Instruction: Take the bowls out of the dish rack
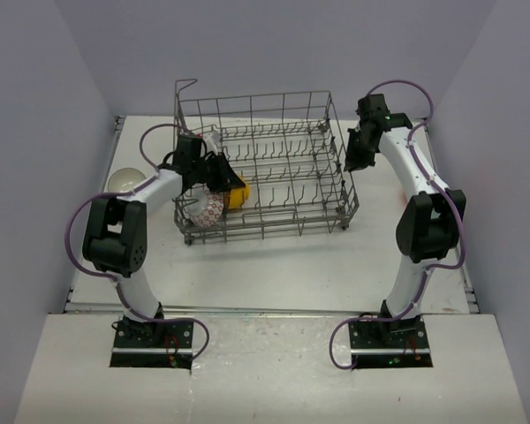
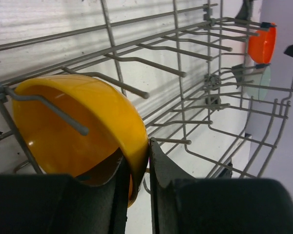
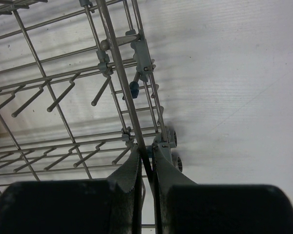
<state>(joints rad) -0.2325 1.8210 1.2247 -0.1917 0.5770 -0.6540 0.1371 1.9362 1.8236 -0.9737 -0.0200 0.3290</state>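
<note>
The grey wire dish rack (image 1: 283,132) stands at the middle of the table. My left gripper (image 1: 223,179) reaches into its left end and is shut on the rim of the yellow bowl (image 1: 238,196). In the left wrist view the fingers (image 2: 161,165) pinch the yellow bowl's wall (image 2: 78,126), and the bowl leans among the tines. A white bowl with red pattern (image 1: 207,212) lies at the rack's near left corner. My right gripper (image 1: 347,162) is shut on a wire of the rack's right side (image 3: 118,68).
A pale bowl (image 1: 124,179) sits on the table left of the rack. In the left wrist view an orange bowl (image 2: 261,44) and a pale green bowl (image 2: 260,83) show beyond the rack's far wires. Grey walls enclose the table.
</note>
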